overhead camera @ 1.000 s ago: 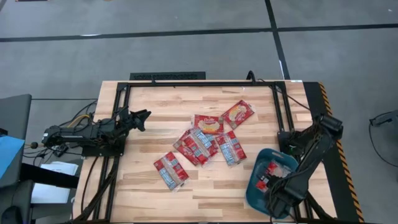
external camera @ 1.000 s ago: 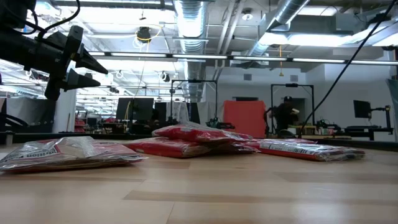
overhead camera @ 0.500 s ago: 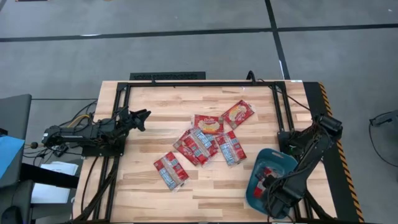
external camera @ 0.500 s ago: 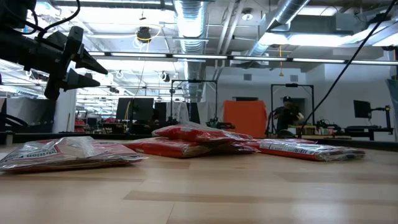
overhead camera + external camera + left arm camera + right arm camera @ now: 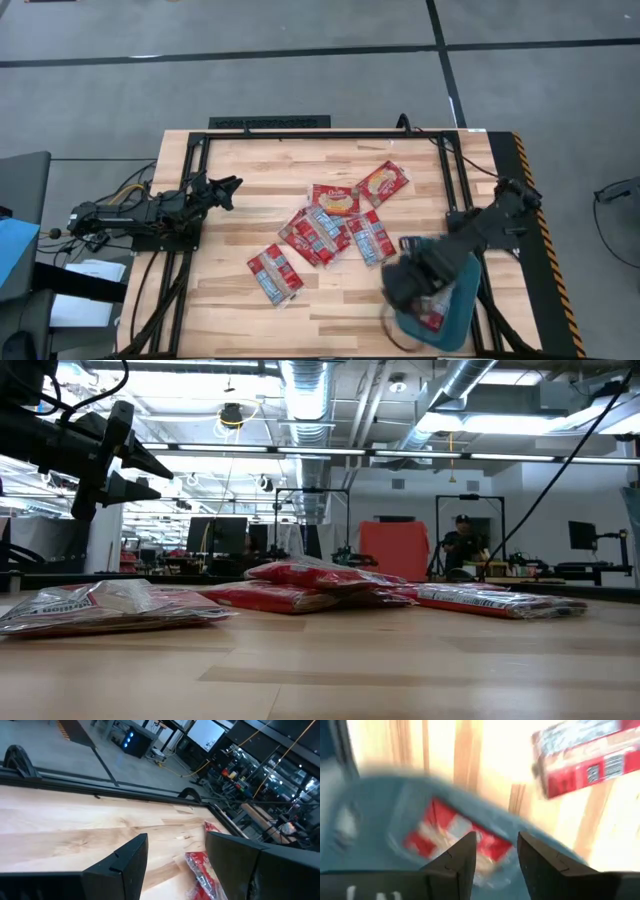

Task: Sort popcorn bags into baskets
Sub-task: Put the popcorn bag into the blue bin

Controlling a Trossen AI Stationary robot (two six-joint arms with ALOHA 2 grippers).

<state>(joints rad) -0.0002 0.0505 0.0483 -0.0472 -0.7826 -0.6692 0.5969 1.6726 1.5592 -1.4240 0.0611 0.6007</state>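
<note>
Several red popcorn bags lie flat in the middle of the table: one [image 5: 383, 181], one [image 5: 335, 199], two overlapping [image 5: 315, 235], one [image 5: 370, 237] and one apart [image 5: 273, 273]. The low view shows them as flat packets [image 5: 300, 585]. The teal basket [image 5: 455, 325] sits at the near right corner with a bag [image 5: 432, 310] inside it. My right gripper [image 5: 400, 282], blurred, hangs over the basket's left rim with fingers open [image 5: 495, 855] and nothing between them. My left gripper [image 5: 228, 187] waits open above the table's left side [image 5: 175, 855].
A black metal frame [image 5: 320, 133] runs around the tabletop. Bare wood lies between the left gripper and the bags, and along the near edge [image 5: 330, 320]. A person [image 5: 462, 545] stands far off in the room behind the table.
My right gripper has swung quickly from over the near end of the basket toward the table's left and a little toward the far edge, ending over the basket's left rim nearer the bags. The bags on the table have stayed put.
</note>
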